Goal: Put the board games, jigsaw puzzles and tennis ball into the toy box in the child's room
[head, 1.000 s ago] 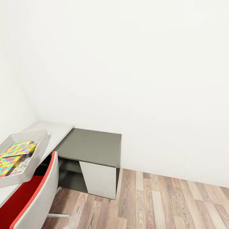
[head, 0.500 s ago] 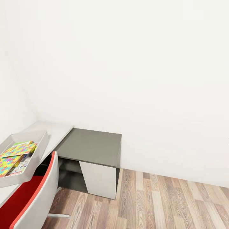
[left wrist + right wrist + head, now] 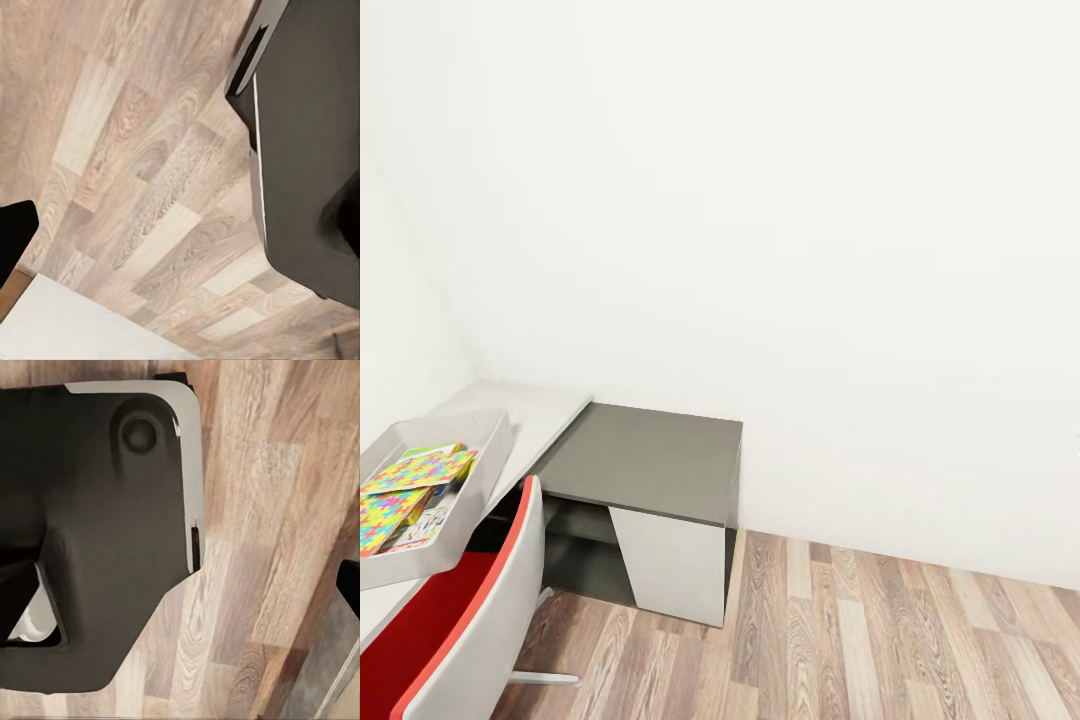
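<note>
Nothing moved; toy box (image 3: 485, 455) head-view.

Even, bright, diffuse light; white wall (image 3: 810, 200) nearly overexposed. Soft shadow under desk (image 3: 645, 455). Floor (image 3: 135, 172) grain slightly blurred in wrist views. No glare.

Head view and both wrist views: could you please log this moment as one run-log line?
toy box: on table, holding jigsaw puzzles | chair: at table | wrist cameras: wood floor | grippers: state unclear
</note>
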